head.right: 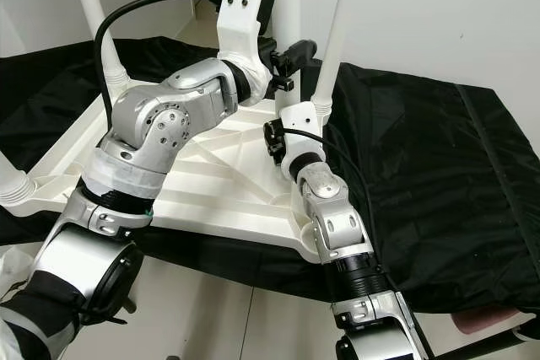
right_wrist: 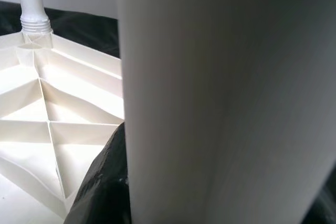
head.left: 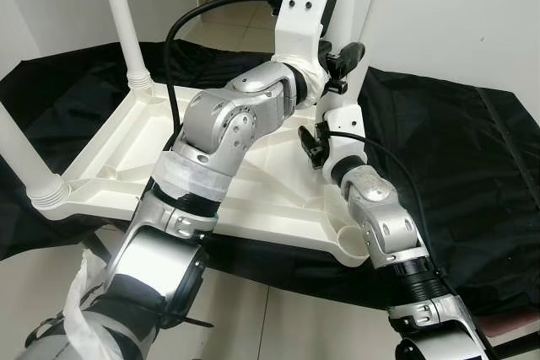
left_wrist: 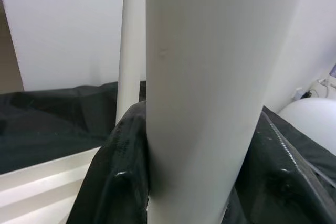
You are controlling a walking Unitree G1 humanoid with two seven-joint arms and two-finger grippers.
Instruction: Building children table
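Grippers, left and right, both clamped one loose white table leg over the upturned tabletop. Leg looked stiff, light and slippery, best held low near its socket.

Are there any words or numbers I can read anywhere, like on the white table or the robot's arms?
None: no word, number or label can be read in any view.
Upturned white tabletop: plain ribs, no print.
White table leg the grippers are at: bare.
Black cloth: plain.
Silver arms, left gripper and right gripper: no readable marking.
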